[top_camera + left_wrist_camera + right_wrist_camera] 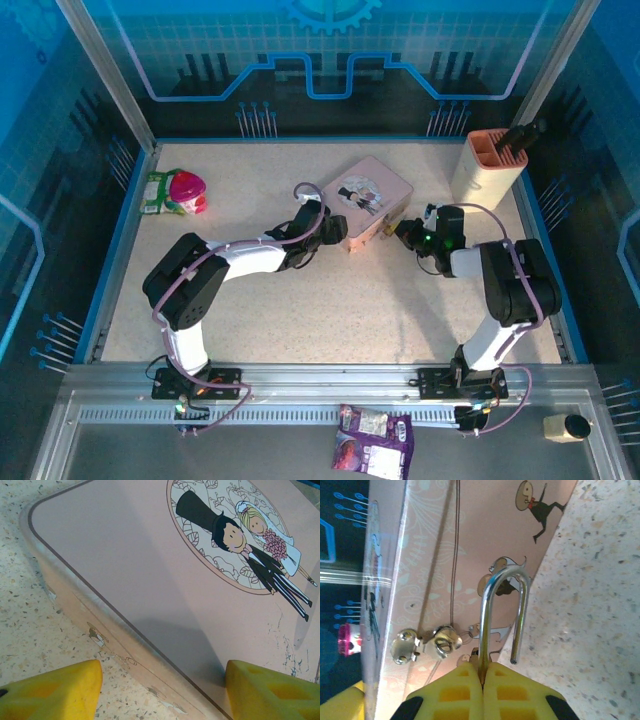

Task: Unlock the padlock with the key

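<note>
Jaws first: the left jaws stand well apart and are not closed on anything. From the left wrist camera I see their two yellow fingers at the bottom edge. One is over the pale speckled table, the other over the lid of the flat pink rectangular metal tin, so the tin's edge runs between them. Whether either finger presses on the tin I cannot tell. The lid carries an oval cartoon of a groom in a top hat and a blonde bride. From above, the tin sits mid-table toward the back, with the left arm reaching to its near-left corner and the right arm to its near-right side.

On the right wrist camera I get the small padlock, up against the tin's side wall, just right of two silvery latch fittings fixed there. All I see of it is the silvery U-shaped shackle, bright and polished, its bend lying against the pink wall. One leg ends free above the table. The longer leg runs straight down into the seam of the right jaws. Those jaws are pressed fully together, their yellow fingers meeting, pinched on the padlock at that leg. The lock's body is hidden behind the fingers. Only the tin's printed pink wall shows between the shackle's legs.
</note>
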{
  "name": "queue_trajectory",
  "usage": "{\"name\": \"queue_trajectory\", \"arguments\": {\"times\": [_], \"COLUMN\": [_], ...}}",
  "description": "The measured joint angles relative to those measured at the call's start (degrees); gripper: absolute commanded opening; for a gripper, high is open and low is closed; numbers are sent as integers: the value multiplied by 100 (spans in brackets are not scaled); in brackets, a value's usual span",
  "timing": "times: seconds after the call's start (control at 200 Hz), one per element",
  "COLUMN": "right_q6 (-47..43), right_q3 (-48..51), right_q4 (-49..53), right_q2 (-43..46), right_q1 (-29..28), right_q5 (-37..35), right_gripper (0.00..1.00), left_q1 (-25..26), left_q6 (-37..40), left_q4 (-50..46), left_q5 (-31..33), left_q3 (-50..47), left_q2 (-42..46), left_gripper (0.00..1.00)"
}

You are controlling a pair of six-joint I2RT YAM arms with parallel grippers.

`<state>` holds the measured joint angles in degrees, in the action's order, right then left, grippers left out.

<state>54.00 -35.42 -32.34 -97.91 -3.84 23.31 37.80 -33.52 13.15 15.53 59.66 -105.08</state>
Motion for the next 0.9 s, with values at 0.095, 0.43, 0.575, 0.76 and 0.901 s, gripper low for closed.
{"name": "queue_trajectory", "arguments": {"times": [0.095, 0.43, 0.575, 0.76, 0.901], "right_q6": [-94, -181, -570, -1445, -2105], "right_q3": [-59, -155, -144, -144, -144], "right_q4": [181, 361, 866, 2035, 3152], "right_q2": [-4, 203, 894, 1980, 2669], "right_q1": [0, -22, -85, -402, -909], "right_q5": [-35, -35, -35, -59, -142], "right_gripper": [0, 0, 0, 0, 0], "left_q1": [2, 9, 7, 20, 17], "left_q6": [0, 4, 74, 417, 743], "left_q4": [2, -2, -177, -514, -337], "left_q5": [9, 13, -85, -605, -776], "left_q3": [0, 0, 0, -282, -1189], "left_q2": [0, 2, 96, 719, 1757], "left_gripper": [66, 68, 70, 73, 74]}}
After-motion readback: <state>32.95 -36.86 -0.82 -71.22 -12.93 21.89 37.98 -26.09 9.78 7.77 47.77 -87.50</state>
